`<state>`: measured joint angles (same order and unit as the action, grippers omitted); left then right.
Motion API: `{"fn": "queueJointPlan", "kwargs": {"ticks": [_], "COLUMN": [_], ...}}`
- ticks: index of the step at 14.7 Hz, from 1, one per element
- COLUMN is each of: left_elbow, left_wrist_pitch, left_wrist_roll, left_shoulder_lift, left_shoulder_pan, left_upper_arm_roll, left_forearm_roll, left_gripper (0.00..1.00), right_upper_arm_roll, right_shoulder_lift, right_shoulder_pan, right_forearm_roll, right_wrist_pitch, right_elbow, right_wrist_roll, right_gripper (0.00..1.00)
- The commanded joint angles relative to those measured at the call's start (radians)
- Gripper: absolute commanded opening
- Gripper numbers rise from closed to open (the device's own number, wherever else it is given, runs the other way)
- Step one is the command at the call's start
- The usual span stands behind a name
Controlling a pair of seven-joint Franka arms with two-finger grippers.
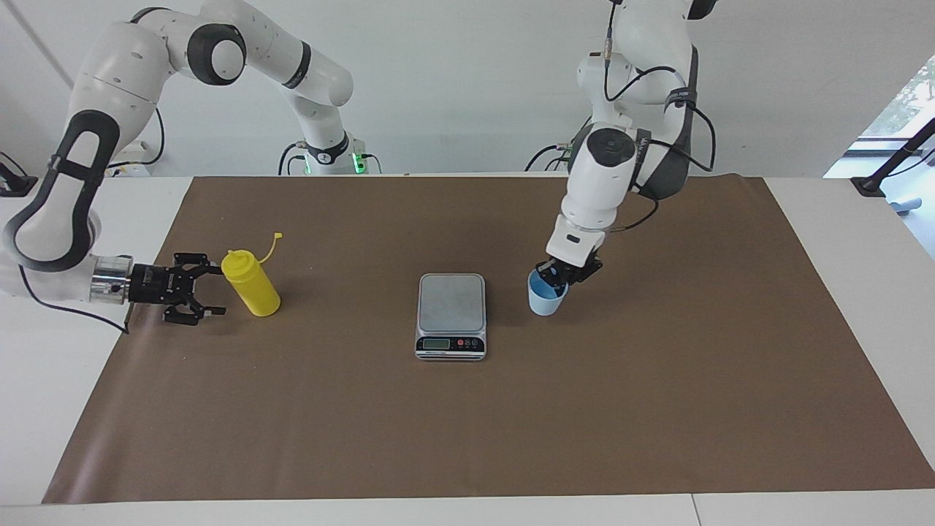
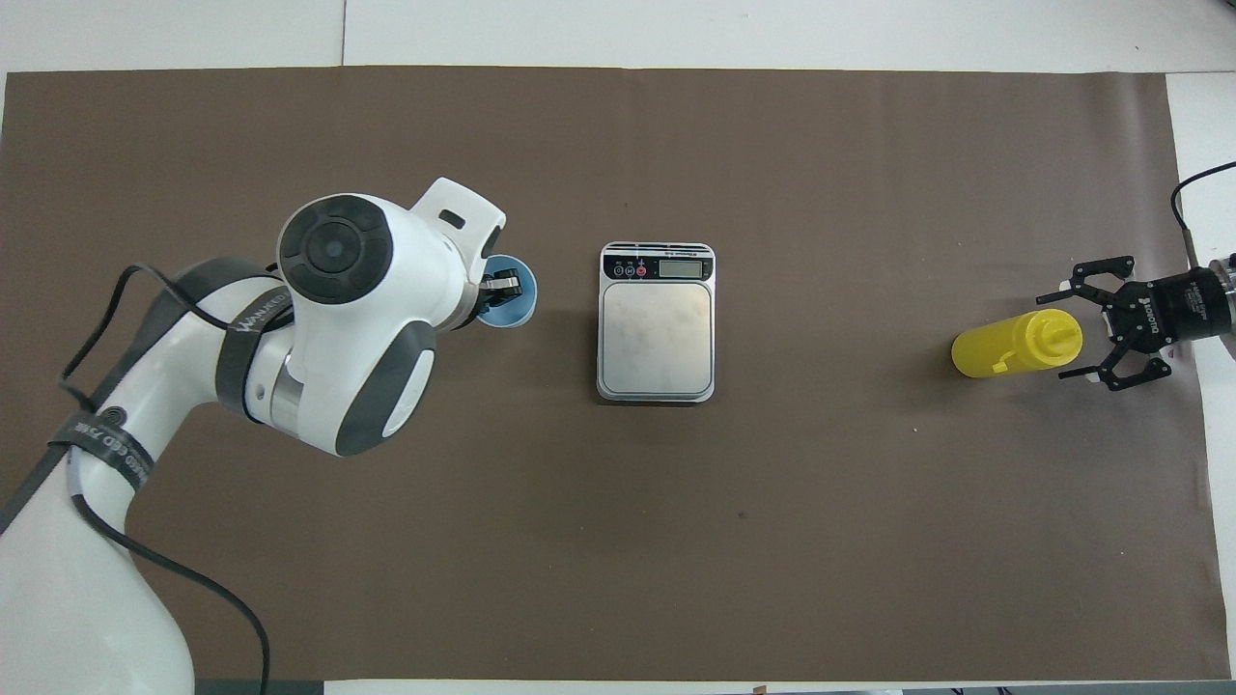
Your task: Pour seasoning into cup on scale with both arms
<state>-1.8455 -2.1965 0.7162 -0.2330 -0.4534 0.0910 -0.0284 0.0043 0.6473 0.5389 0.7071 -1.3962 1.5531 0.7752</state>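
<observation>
Right pincer (image 1: 217,291) open wide, level with the neck of the seasoning (image 1: 252,286), just beside it, no grip yet. Seasoning stands upright on the brown mat (image 1: 467,438) at the right arm's end of the counter: yellow soft plastic squeeze bottle, nozzle top, small cap dangling on a tether. Scale (image 1: 451,303) mid-mat, flat silver-grey rectangle, smooth platter bare, LCD and buttons on the edge away from the robots. Cup (image 1: 546,298), tapered paper, pale outside and blue inside, just beside the scale, not on it. Left pincer (image 1: 556,276) closed on the cup's rim. Judged early: cup placement, bottle pickup and pouring all remain.
</observation>
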Motion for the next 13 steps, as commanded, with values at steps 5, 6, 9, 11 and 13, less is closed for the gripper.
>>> {"fn": "queueJointPlan", "kwargs": {"ticks": [5,6,9,11,13], "left_elbow": [0.227,0.227,0.265,0.264,0.252], "left_wrist_pitch": [0.072,0.069,0.064,0.031,-0.028], "left_wrist_roll": [0.272,0.273,0.293,0.293,0.292], "left_shoulder_lift": [-0.19,-0.195,-0.235,-0.233,-0.233], "left_shoulder_pan": [-0.192,-0.211,-0.221,-0.232,-0.231], "left_upper_arm_roll": [-0.017,-0.017,-0.016,-0.016,-0.016], "left_forearm_roll": [-0.073,-0.073,-0.068,-0.068,-0.067], "left_gripper": [0.0,0.0,0.0,0.0,0.0], "right_upper_arm_roll": [0.003,0.003,0.005,0.005,0.005], "right_shoulder_lift": [-0.102,-0.118,-0.126,-0.127,-0.129], "right_shoulder_pan": [-0.004,-0.004,-0.008,-0.017,-0.033], "right_forearm_roll": [0.015,0.018,0.025,0.038,0.052], "right_wrist_pitch": [-0.059,-0.07,-0.086,-0.116,-0.133], "right_elbow": [0.14,0.16,0.171,0.179,0.189], "right_wrist_roll": [-0.068,-0.07,-0.065,-0.062,-0.057], "right_gripper": [1.0,1.0,1.0,1.0,1.0]}}
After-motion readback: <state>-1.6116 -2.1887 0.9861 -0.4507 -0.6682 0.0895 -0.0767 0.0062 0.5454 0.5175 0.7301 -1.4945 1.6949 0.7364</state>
